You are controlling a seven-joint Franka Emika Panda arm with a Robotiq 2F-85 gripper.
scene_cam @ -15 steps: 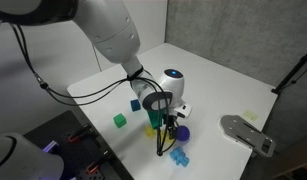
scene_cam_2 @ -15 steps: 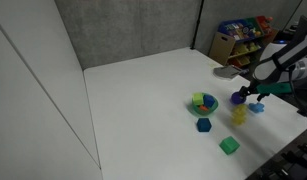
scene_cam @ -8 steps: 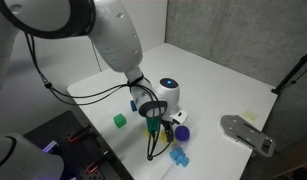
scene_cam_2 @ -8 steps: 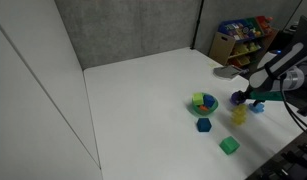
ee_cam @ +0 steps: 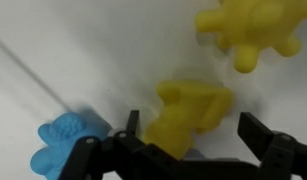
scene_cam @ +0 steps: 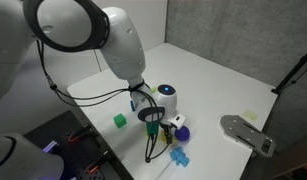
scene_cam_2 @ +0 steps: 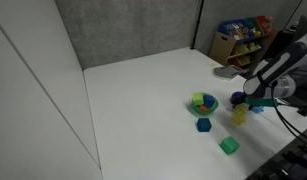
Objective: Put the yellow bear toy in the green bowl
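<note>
Yellow bear toy (ee_cam: 193, 105) lies on the white table (scene_cam_2: 143, 90), outside the green bowl (scene_cam_2: 204, 102) (the bowl sits near it, to its left, in an exterior view). Gripper (ee_cam: 188, 120) jaws are apart, one finger on each side of the bear. Spiky yellow piece (ee_cam: 248, 30) is just beside it on the far side, and a blue piece (ee_cam: 61, 145) is to the left. Shelf boxes (scene_cam_2: 243, 35): print too small to read.

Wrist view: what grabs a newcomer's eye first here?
The yellow bear toy fills the middle of the wrist view, framed by the open end effector with a finger on either side. A spiky yellow piece sits at top right, a blue piece at lower left. In an exterior view the green bowl stands apart, coloured bits inside.
</note>
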